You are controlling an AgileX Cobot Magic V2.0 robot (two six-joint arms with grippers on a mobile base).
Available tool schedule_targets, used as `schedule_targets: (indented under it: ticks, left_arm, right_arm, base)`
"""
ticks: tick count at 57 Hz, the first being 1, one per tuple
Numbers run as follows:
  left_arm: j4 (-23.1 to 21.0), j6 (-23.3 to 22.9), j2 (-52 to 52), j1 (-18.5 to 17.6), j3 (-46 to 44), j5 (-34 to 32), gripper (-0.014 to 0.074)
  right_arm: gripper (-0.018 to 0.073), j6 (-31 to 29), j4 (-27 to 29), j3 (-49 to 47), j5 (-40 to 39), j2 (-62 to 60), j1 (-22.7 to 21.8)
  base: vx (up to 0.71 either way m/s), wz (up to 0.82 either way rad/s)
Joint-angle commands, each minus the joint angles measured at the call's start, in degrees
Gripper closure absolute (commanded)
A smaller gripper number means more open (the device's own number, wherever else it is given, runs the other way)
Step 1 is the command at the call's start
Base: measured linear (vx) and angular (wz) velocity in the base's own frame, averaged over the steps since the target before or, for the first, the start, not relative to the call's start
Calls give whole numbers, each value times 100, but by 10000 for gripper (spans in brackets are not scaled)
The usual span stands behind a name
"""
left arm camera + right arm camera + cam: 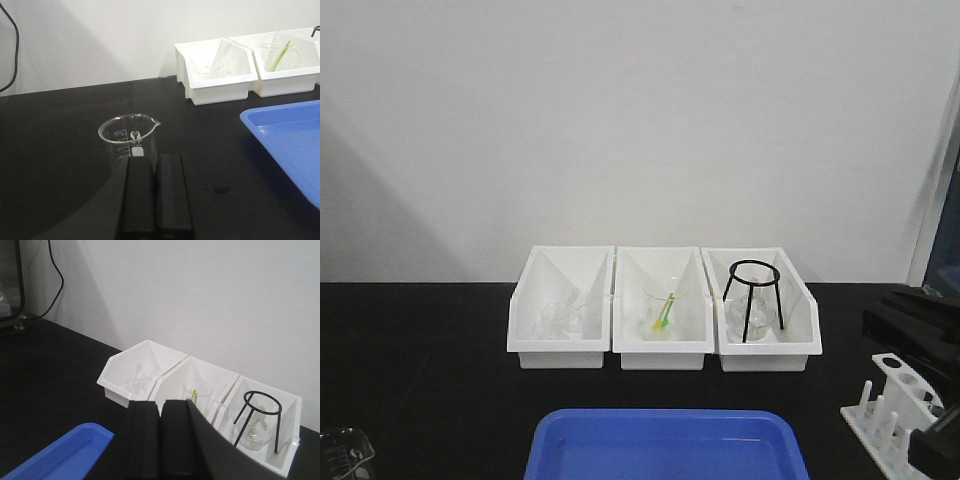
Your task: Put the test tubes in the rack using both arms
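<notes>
Our left tool (156,192) and right tool (161,440) are both closed on nothing, fingers pressed together. The rack (895,405) waits at the desk's (420,370) right edge, within our right arm's reach. The test tubes seem to lie in the left bin (560,310), though we cannot be sure.
</notes>
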Motion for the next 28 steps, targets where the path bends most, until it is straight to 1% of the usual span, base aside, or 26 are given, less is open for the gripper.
schedule_targets:
  ticks: [1,22,25,28]
  left_arm:
    - [-16,-42,-120,5,149,-437,617]
    - [-16,-42,-120,5,149,-437,617]
    - [-16,-42,-120,5,149,-437,617]
    - [-16,-42,-120,5,149,-437,617]
  right_arm:
    - [567,-15,160,-161,142,-43,-5]
    - [567,-15,142,-161,141,-43,-5]
    - [567,63,297,-161,136,-43,-5]
    - [567,1,569,-156,140,-43,-5]
  base:
    - [0,0]
    - [0,0]
    - [0,0]
    - [0,0]
